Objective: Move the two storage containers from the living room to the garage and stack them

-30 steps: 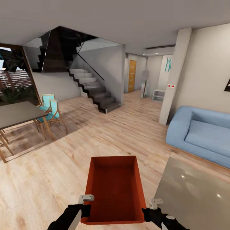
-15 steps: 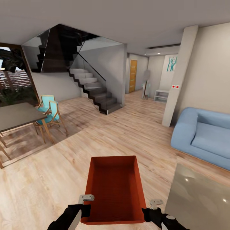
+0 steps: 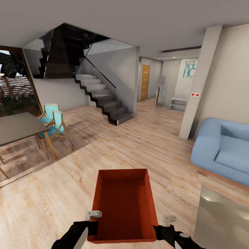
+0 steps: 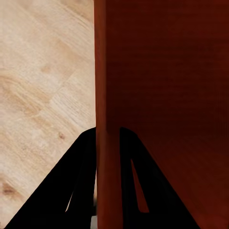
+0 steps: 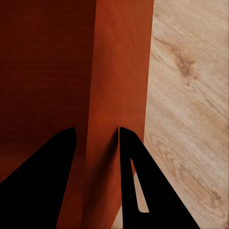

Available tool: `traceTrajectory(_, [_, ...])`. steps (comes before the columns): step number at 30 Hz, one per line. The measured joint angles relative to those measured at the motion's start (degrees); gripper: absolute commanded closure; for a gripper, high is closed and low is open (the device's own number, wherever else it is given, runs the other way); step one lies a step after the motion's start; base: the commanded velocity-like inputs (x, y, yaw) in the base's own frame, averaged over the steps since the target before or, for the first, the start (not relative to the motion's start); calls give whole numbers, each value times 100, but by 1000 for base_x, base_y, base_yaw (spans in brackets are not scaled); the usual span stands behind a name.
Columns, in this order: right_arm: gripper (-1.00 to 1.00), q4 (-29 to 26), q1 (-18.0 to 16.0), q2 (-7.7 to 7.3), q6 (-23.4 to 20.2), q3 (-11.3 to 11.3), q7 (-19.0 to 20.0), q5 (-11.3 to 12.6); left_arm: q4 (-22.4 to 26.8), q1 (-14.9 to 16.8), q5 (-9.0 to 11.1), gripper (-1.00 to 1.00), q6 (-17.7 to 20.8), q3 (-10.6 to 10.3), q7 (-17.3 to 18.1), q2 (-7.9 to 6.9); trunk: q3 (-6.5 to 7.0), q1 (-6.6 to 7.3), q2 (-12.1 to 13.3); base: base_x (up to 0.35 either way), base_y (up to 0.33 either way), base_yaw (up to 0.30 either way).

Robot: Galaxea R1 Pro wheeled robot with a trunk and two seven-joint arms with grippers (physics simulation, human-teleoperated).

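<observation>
I carry one red-orange storage container [image 3: 122, 204], open top up and nothing inside, low in the head view above light wood planks of the living room. My left gripper [image 3: 90, 226] is shut on its left wall near the close corner. In the left wrist view that thin wall [image 4: 107, 119] runs between the two black fingers [image 4: 83, 181]. My right gripper [image 3: 159, 228] is at the right wall, its fingers apart. The right wrist view has a gap between that wall [image 5: 117, 95] and the left finger.
A blue sofa [image 3: 223, 150] stands at the right, a glass coffee table [image 3: 224, 221] at the lower right. A dining table [image 3: 17, 128] with teal chairs [image 3: 53, 122] is at the left. Ahead are a staircase [image 3: 103, 98], a pillar [image 3: 199, 86] and a hallway with a wooden door [image 3: 144, 82].
The whole view has shifted: sofa and coffee table slid right, the stairs and hallway came nearer. The container and both grippers keep the same place in the picture.
</observation>
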State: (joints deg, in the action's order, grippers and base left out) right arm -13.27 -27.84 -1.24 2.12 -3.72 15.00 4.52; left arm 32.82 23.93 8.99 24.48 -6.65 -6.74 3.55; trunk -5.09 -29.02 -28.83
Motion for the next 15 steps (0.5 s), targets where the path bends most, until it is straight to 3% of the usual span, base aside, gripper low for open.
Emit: traceTrajectory(15, [100,2,-1,7,-6,14,-2,-16,0,0,-2,100,9,8,0,-2,0,0,0,301,100,0])
